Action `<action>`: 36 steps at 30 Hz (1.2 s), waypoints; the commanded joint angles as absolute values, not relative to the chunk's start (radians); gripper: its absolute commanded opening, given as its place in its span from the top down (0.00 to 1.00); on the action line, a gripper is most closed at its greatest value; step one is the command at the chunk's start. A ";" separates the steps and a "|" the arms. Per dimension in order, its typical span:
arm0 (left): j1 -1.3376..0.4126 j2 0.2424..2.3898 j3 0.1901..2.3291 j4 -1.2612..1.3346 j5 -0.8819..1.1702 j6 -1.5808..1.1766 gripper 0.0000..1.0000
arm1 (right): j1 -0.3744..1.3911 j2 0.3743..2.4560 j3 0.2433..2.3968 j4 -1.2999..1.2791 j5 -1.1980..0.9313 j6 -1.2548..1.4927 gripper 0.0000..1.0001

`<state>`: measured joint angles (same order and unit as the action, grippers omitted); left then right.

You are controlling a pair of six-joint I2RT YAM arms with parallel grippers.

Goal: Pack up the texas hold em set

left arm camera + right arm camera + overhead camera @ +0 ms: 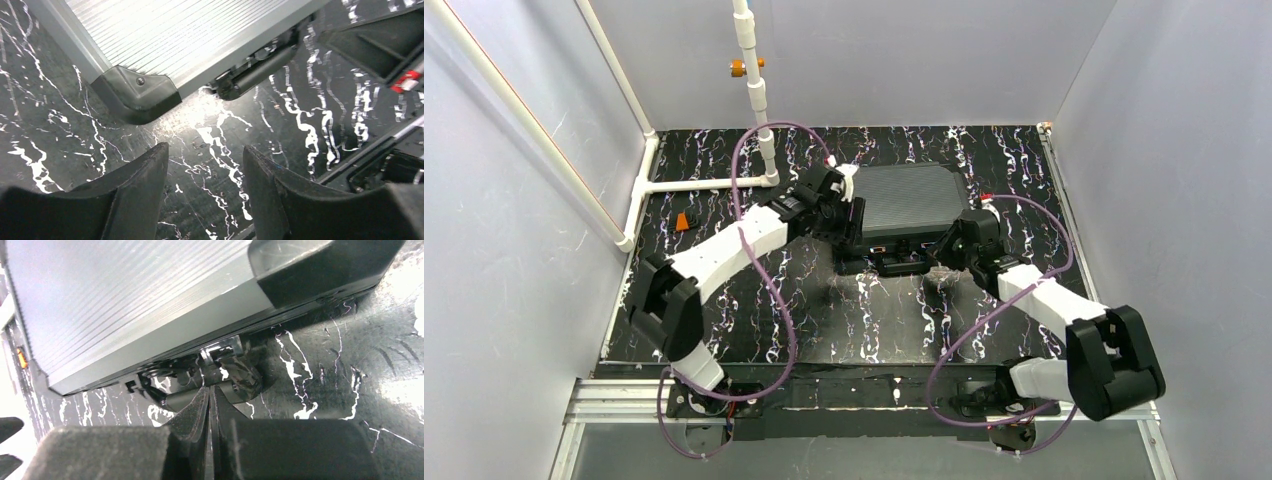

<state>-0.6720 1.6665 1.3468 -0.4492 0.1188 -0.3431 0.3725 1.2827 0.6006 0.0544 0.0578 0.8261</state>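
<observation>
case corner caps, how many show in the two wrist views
2. One corner cap in the left wrist view, just beyond the left fingers; another top right in the right wrist view. Other corners of the case lie outside those views.

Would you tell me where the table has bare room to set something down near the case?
Widest: the near table strip between case and arm bases. Also bare: right of the case, up to the wall. Crowded: the case's front edge at the right gripper and its left corner at the left gripper.
</observation>
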 commanded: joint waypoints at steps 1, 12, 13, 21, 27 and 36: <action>-0.670 1.504 1.339 -0.488 0.112 -0.321 0.43 | 0.368 1.176 0.664 -0.020 0.091 0.784 0.87; -0.671 1.320 1.334 -0.551 0.080 -0.328 0.30 | 0.368 0.964 0.810 -0.166 0.151 0.667 0.75; -0.671 1.298 1.333 -0.558 0.074 -0.329 0.28 | 0.368 0.949 0.825 -0.176 0.150 0.658 0.71; -0.671 1.085 1.273 -0.603 0.015 -0.340 0.04 | 0.367 0.828 0.912 -0.220 0.110 0.612 0.37; -0.670 0.912 1.177 -0.623 -0.060 -0.308 0.02 | 0.368 0.754 0.962 -0.259 0.060 0.576 0.07; -0.670 0.641 0.946 -0.627 -0.278 -0.234 0.02 | 0.368 0.675 0.908 -0.303 -0.045 0.616 0.02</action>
<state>-0.6716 0.7197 1.0248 -0.6086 -0.1417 -0.2859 0.3725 0.7063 0.9203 -0.2893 0.0097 0.5991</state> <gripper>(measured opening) 0.982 0.983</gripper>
